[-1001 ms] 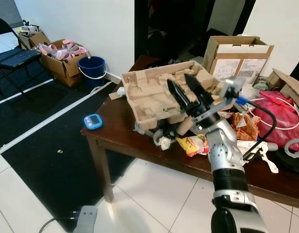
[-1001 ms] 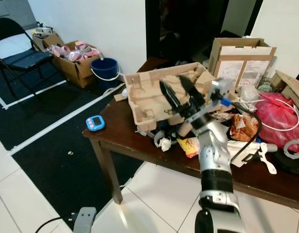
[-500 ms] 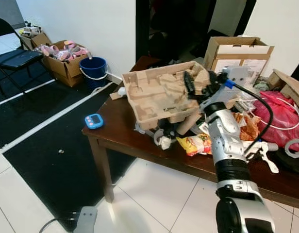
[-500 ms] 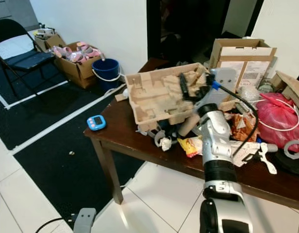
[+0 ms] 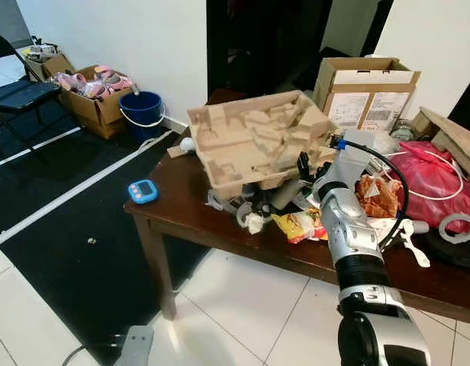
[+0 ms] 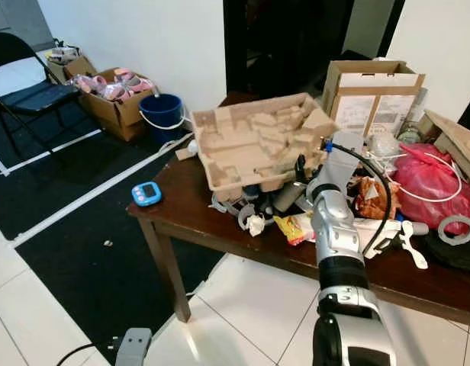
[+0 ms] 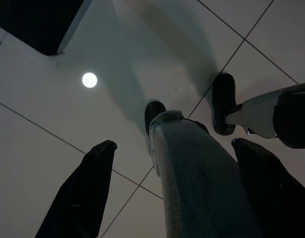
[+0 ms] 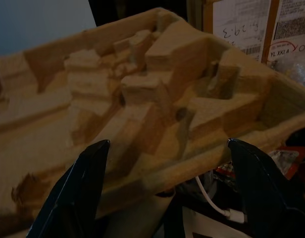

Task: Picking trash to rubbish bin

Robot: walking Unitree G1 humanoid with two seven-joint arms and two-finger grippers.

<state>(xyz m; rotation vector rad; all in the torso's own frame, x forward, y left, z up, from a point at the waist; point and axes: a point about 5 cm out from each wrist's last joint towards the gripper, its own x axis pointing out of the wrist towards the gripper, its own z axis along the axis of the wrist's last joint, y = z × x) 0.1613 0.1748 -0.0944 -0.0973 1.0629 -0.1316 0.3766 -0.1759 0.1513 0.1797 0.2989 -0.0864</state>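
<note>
Right tool (image 8: 165,198) spread wide, holding nothing, at the near edge of the moulded pulp tray (image 5: 254,137).
The tray sits tilted atop clutter on the dark table (image 5: 181,217); beyond stands a cardboard box (image 5: 365,88). Left tool (image 7: 167,198) hangs spread wide over floor tiles.

Right end effector (image 8: 167,198) spread wide, its two black fingers (image 8: 73,191) apart at either side of a moulded brown pulp tray (image 8: 137,114) lying close ahead. Behind the tray, a cardboard box (image 8: 251,27) with printed labels. Beneath the tray's near edge, a white cable (image 8: 212,201).
</note>
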